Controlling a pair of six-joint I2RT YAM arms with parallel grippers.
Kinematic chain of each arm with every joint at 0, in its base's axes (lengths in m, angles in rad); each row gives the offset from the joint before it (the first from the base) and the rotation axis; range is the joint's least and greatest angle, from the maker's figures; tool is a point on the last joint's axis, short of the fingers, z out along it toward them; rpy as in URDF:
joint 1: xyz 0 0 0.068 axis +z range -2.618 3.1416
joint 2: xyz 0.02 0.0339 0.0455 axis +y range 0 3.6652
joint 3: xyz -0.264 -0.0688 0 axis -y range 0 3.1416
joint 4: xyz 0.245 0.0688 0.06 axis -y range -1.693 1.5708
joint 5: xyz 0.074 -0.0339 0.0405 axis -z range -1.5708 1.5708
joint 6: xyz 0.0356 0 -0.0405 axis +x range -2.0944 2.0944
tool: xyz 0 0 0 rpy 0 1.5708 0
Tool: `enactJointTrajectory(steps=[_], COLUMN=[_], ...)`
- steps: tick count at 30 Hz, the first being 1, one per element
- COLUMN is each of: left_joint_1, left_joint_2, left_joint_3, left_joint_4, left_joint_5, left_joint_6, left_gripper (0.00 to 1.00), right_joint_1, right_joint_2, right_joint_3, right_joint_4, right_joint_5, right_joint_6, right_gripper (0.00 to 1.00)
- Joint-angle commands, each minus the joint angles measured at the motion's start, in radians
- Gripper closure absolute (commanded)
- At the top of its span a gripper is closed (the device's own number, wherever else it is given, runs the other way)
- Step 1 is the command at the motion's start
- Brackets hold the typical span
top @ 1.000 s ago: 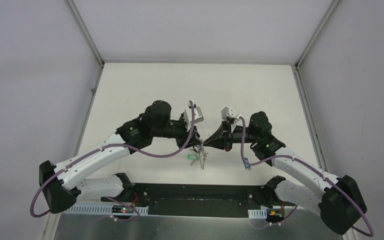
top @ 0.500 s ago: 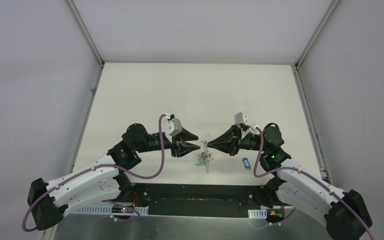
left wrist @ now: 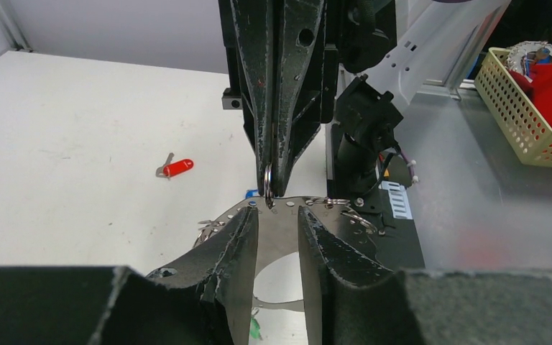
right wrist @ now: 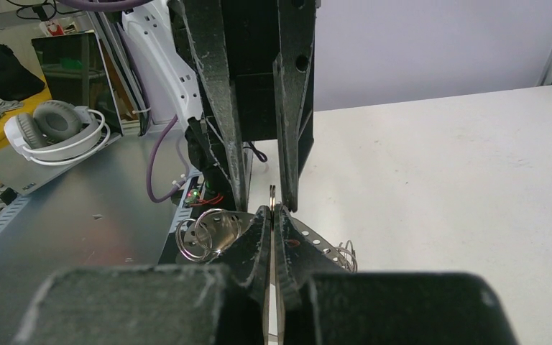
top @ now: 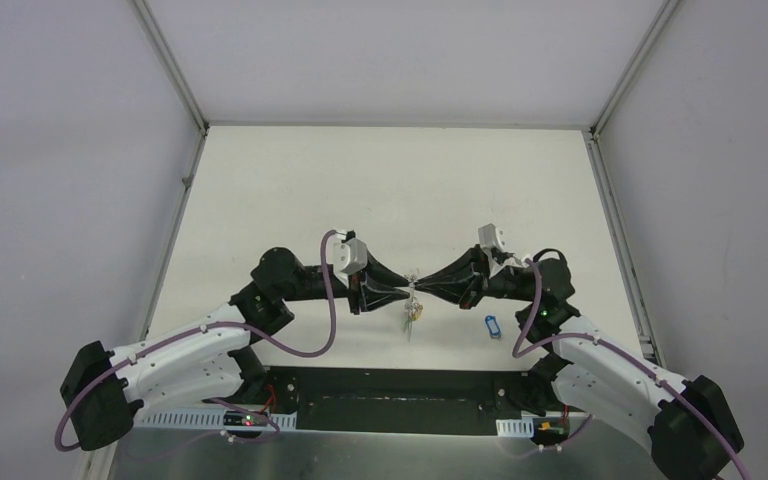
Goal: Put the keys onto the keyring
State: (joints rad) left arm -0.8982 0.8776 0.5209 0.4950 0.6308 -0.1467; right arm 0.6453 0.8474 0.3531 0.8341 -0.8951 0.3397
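Right pincer (left wrist: pixel 274 188) is pinched fully shut on a small split ring that passes through a hole in the rim of the keyring (left wrist: pixel 279 208), and it holds the hoop on edge above the middle of the surface (top: pixel 290 200). The hoop looks thin, stiff and light, so it would likely pivot or slip in a narrow pinch unless it is gripped flat across the rim. The split ring is smooth, springy wire, probably best taken by its side so that its opening is left free. A few keys (top: pixel 415 315) dangle below the hoop and will likely swing. Left pincer (left wrist: pixel 277 223) faces it with its jaws partly apart, straddling the split ring and gripping nothing. A red-tagged key (left wrist: pixel 176 167) and a blue-tagged key (top: pixel 491 326) lie loose on the surface; they are small and flat, and probably easiest to nip by the plastic tag.
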Motion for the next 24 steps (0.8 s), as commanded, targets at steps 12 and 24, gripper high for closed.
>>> enactJointTrajectory(steps=[12,24], left_joint_1=[-0.024,-0.029], left_joint_2=[0.055,0.021], left_joint_3=[0.043,0.048], left_joint_4=[0.094,0.085], left_joint_5=[-0.021,-0.046], left_joint_6=[-0.062,-0.049], left_gripper=[0.78,0.78], right_joint_1=[0.004,0.004], right_joint_2=[-0.01,-0.008], right_joint_3=[0.007,0.008], right_joint_4=[0.084,0.067], right_joint_5=[-0.011,-0.008], right_joint_6=[0.027,0.019], right_gripper=[1.0,1.0])
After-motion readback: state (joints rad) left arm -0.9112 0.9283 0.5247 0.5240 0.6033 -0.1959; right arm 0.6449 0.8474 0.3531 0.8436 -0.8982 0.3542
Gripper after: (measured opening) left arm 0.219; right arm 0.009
